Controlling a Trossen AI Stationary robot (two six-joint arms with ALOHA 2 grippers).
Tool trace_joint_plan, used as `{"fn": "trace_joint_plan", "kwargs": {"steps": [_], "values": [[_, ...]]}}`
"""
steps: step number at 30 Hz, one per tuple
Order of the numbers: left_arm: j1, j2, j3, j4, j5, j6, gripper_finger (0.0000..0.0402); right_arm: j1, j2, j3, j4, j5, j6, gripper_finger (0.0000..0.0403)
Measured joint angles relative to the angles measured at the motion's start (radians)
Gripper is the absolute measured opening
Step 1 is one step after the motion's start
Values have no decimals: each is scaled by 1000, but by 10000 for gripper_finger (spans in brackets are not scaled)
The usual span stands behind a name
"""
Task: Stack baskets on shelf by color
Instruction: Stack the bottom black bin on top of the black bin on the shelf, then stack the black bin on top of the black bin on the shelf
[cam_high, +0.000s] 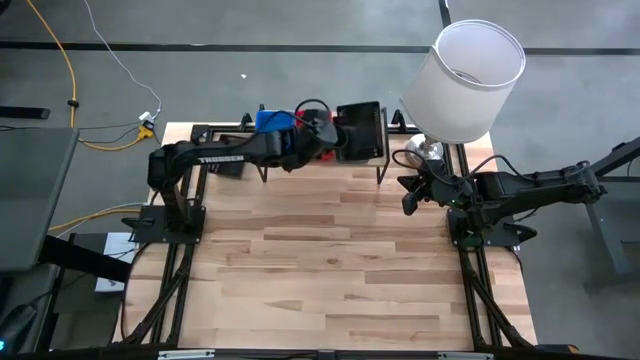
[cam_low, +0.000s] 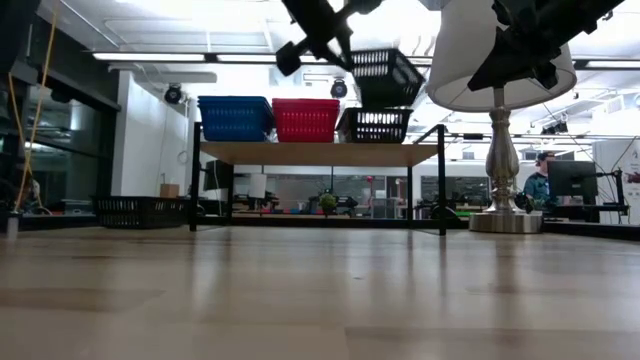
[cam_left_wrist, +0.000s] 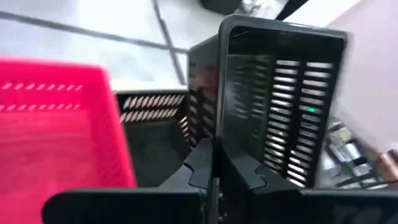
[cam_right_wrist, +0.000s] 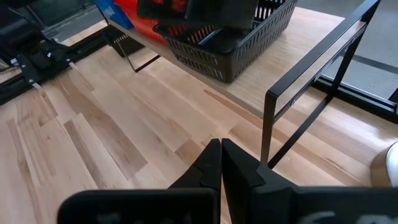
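Note:
A blue basket (cam_low: 235, 118), a red basket (cam_low: 305, 120) and a black basket (cam_low: 375, 125) stand side by side on the shelf (cam_low: 320, 153) at the table's far edge. My left gripper (cam_low: 318, 30) reaches over the shelf and is shut on a second black basket (cam_low: 387, 75), which hangs tilted above the black one on the shelf. In the left wrist view the held basket (cam_left_wrist: 280, 106) hangs with the shelf's black basket between it and the red basket (cam_left_wrist: 56, 124). My right gripper (cam_right_wrist: 221, 163) is shut and hovers over the table near the shelf's right leg (cam_right_wrist: 270, 124), touching nothing. My left gripper pinches the held black basket by one wall (cam_left_wrist: 216, 134), one finger inside the basket and one outside. The fingers come from the table's left, slanting down. The basket is lifted clear and tilted on its side, just above the black basket (cam_left_wrist: 149, 124) on the shelf.
A lamp with a white shade (cam_high: 470, 75) and metal base (cam_low: 500, 220) stands at the table's far right corner, next to the shelf. Another black basket (cam_low: 140, 210) shows low at the left, on the table beside the shelf. The wood table (cam_high: 330, 270) spreads out before the shelf.

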Motion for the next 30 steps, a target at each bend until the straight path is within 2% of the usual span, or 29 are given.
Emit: {"fn": "trace_joint_plan", "kwargs": {"steps": [4,18,30], "values": [[9,0,0,-39,-1,-20,9,0,0,0,-2,0,-3,0],[9,0,0,-70,15,50,13,0,0,0,-5,0,-18,0],[8,0,0,-84,7,85,78,0,0,0,-4,0,-2,0]]}}
